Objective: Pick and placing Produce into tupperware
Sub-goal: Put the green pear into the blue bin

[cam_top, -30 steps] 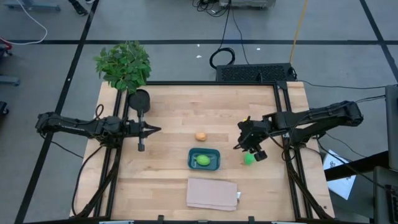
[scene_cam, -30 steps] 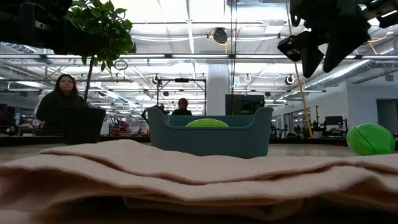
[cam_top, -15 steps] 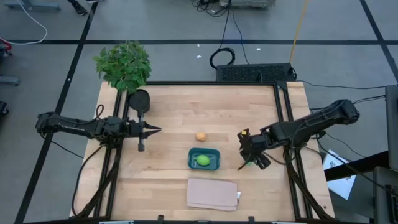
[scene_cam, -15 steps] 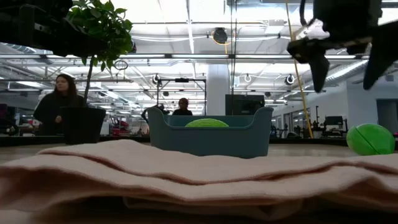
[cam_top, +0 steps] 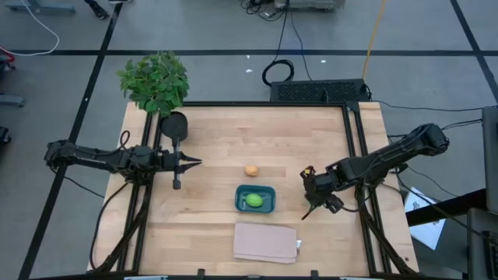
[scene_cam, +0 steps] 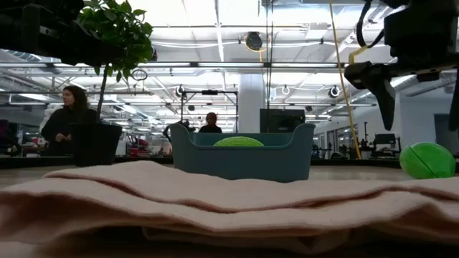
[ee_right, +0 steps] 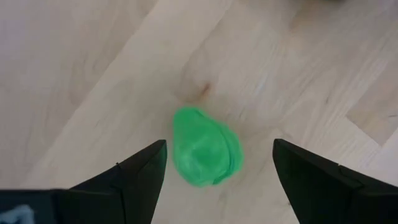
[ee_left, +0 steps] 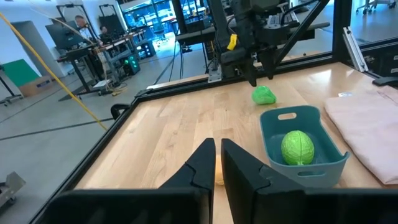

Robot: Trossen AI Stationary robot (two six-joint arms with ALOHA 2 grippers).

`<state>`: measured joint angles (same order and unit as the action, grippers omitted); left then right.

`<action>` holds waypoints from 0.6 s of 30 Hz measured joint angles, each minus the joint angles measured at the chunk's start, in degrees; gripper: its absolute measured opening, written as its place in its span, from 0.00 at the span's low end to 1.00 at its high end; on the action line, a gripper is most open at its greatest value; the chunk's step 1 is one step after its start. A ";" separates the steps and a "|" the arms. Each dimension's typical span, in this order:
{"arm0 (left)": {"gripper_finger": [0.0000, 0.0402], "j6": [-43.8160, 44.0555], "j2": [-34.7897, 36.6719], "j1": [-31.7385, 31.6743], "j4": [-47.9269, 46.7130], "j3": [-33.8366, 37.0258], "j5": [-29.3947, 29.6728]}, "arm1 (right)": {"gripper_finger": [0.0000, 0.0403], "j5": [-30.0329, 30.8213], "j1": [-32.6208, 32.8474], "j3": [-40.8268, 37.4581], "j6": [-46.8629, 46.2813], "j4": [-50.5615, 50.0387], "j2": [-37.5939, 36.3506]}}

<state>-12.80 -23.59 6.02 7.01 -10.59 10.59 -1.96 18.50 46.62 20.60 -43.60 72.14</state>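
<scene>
One bright green fruit (ee_right: 205, 155) lies on the bare wood right of the teal tupperware (cam_top: 255, 199). My right gripper (ee_right: 219, 146) hangs open just above it, pointing down, a finger on either side and touching nothing. The low view shows the fingertips (scene_cam: 388, 115) still above that fruit (scene_cam: 427, 160). In the high view the gripper (cam_top: 313, 204) hides it. A second green fruit (cam_top: 254, 201) lies inside the tupperware. The orange-tan fruit (cam_top: 251, 170) rests on the table beyond the container. My left gripper (cam_top: 187, 162) waits shut at the table's left.
A folded beige cloth (cam_top: 267, 242) lies at the near edge, in front of the tupperware. A leafy potted plant (cam_top: 156, 82) and a black pot (cam_top: 175, 124) stand at the far left corner. People show in the room beyond the table (scene_cam: 68, 118).
My right gripper has moved toward the table's near edge and come down over the green fruit on the wood. It has also turned from a tilt to pointing straight down. The fruit has stayed where it was.
</scene>
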 joint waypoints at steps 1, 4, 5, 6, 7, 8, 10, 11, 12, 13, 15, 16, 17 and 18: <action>0.08 -0.02 -0.02 0.00 0.00 0.00 -0.02 | 0.71 -0.04 0.00 -0.17 0.96 0.03 0.00; 0.08 -0.02 -0.02 0.00 -0.02 0.00 -0.02 | 0.71 -0.10 0.00 -0.72 3.42 1.08 0.00; 0.08 -0.02 0.00 0.00 -0.06 0.00 -0.02 | 0.71 -0.12 0.00 -1.00 4.00 1.44 0.00; 0.08 -0.02 -0.01 0.00 -0.17 0.00 -0.01 | 0.71 -0.14 -0.06 -1.24 4.56 1.78 0.00; 0.08 -0.02 0.00 0.01 -0.37 0.00 -0.02 | 0.71 -0.19 -0.24 -1.38 5.22 2.14 0.00; 0.08 -0.04 -0.02 0.00 -0.61 0.00 0.00 | 0.71 -0.27 -0.48 -1.57 5.68 2.55 0.00; 0.08 -0.04 -0.02 0.00 -1.06 -0.01 0.00 | 0.71 -0.35 -1.00 -2.05 5.78 2.98 0.00; 0.08 -0.04 -0.02 0.00 -1.26 0.00 0.00 | 0.71 -0.70 -1.29 -2.34 5.77 3.07 0.00; 0.08 -0.04 -0.01 0.00 -1.38 0.00 0.00 | 0.71 -1.17 -1.54 -2.63 5.77 3.14 0.00; 0.08 -0.04 -0.02 0.02 -1.38 0.00 0.00 | 0.71 -1.22 -1.66 -2.93 5.77 3.26 0.00; 0.08 -0.04 -0.02 0.00 -1.39 0.00 0.00 | 0.73 -1.26 -1.66 -3.31 5.78 3.24 0.02; 0.08 -0.04 -0.01 0.01 -1.38 0.00 0.00 | 0.74 -1.26 -1.66 -3.31 5.95 3.26 0.02; 0.08 -0.04 -0.01 0.00 -1.38 0.00 0.00 | 0.75 -1.26 -1.66 -3.27 6.33 3.32 0.02; 0.08 -0.06 -0.02 0.02 -1.40 0.00 0.00 | 0.76 -1.16 -1.66 -3.08 6.52 3.30 0.02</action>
<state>-12.86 -23.62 6.04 5.61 -10.59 10.59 -3.12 16.84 43.55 27.11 -40.30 72.16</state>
